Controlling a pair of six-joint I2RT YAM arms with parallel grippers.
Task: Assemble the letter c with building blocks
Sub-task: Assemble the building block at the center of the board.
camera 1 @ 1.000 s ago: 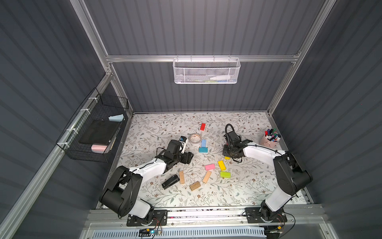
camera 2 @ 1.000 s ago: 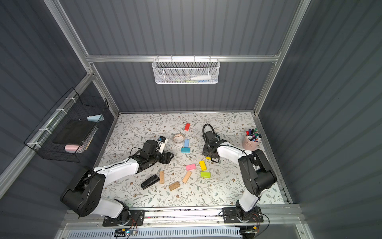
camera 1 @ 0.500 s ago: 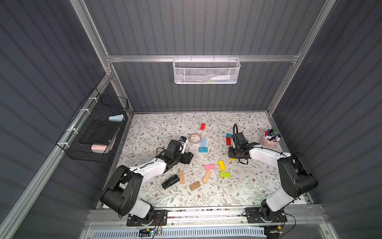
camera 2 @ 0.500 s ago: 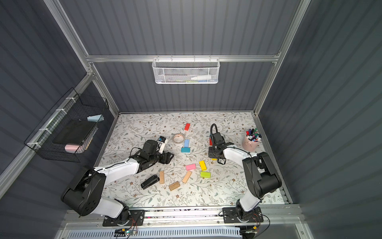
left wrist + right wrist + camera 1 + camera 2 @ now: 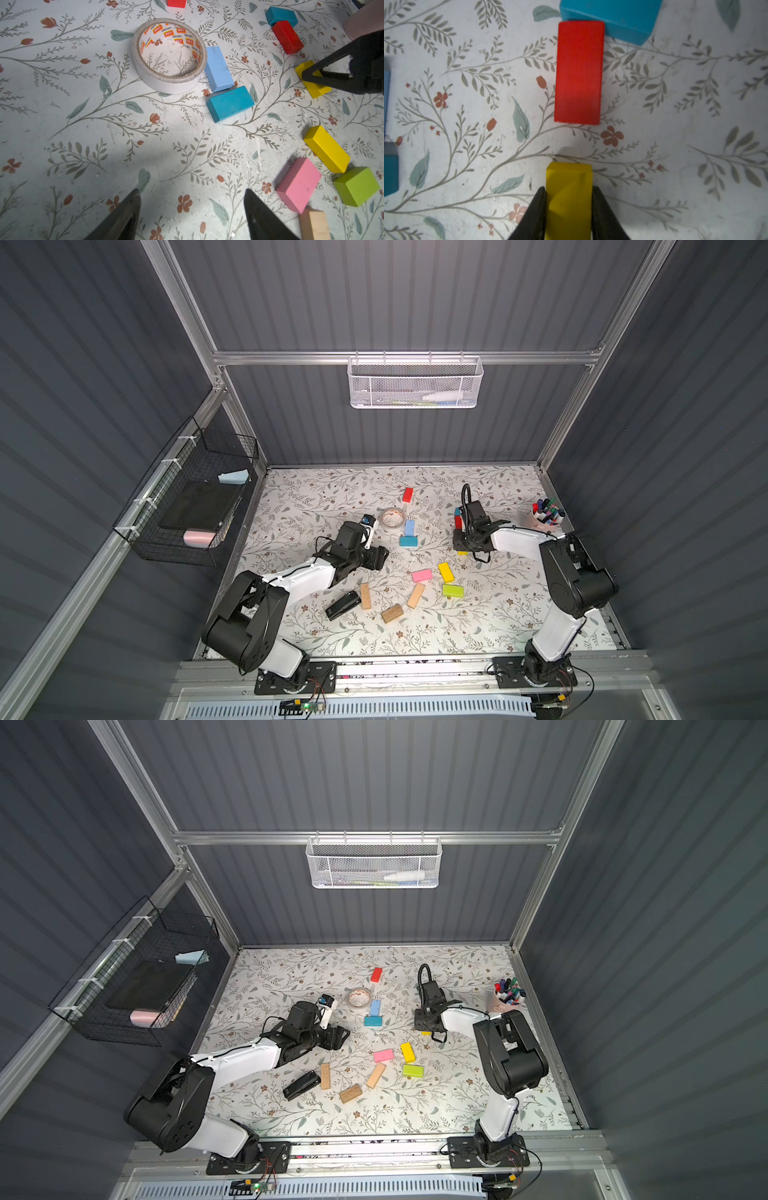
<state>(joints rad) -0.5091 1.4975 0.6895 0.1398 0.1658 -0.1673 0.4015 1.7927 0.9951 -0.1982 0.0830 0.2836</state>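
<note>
The left fingers [image 5: 126, 209] gape wide, empty, over bare worktop [image 5: 62, 145] short of the tape roll [image 5: 169, 85]. The right fingers [image 5: 536, 201] clamp a yellow block [image 5: 569, 176] by one end; just beyond lies a red block [image 5: 579, 72], touching a teal block [image 5: 612, 12].

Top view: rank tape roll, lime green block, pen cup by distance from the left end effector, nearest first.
1. Tape roll: just beyond the left end effector, toward the back.
2. Lime green block: off to its right, nearer the front.
3. Pen cup: far off to the right.
</note>
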